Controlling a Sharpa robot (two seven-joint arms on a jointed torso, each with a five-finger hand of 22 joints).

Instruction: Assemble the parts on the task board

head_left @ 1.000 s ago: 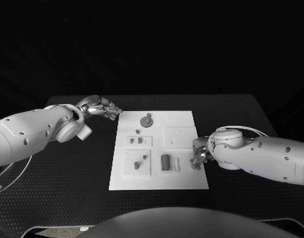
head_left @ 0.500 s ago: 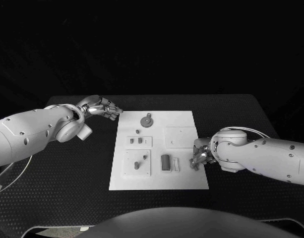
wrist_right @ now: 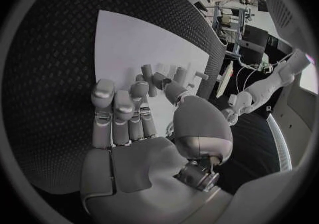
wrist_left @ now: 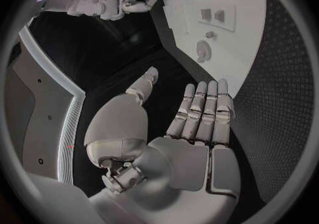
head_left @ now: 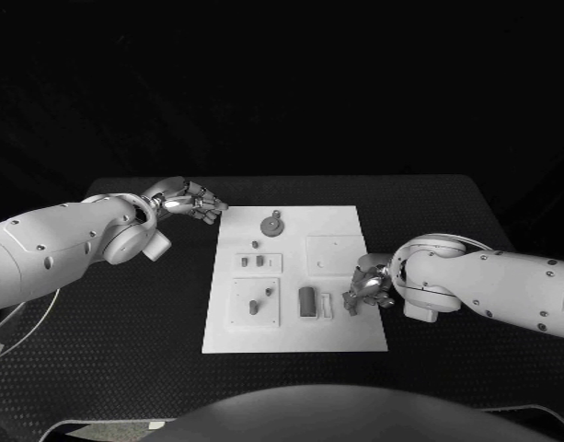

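Left to right across the head view. Our left hand [head_left: 189, 200] hovers over the table [head_left: 122, 304] just off the far left corner of the board [head_left: 295, 331]; in its wrist view the fingers [wrist_left: 202, 109] lie straight and close together with the thumb apart, and it holds nothing.

On the board, nearest that hand, lies a round part [head_left: 272, 225]; toward us sit two small pegs [head_left: 251, 262], a lever-like part [head_left: 260, 302], and an upright block [head_left: 307, 300].

Our right hand [head_left: 368, 288] is over the board's right edge, just beside the block. Its fingers [wrist_right: 123, 112] are partly curled; we cannot tell whether they pinch anything.

We judge the step in hand to be a reach for the block or the thin piece next to it. To do it well, we should come in low from the board's edge, close on the part's long sides, and keep clear of the lever-like part beyond it.
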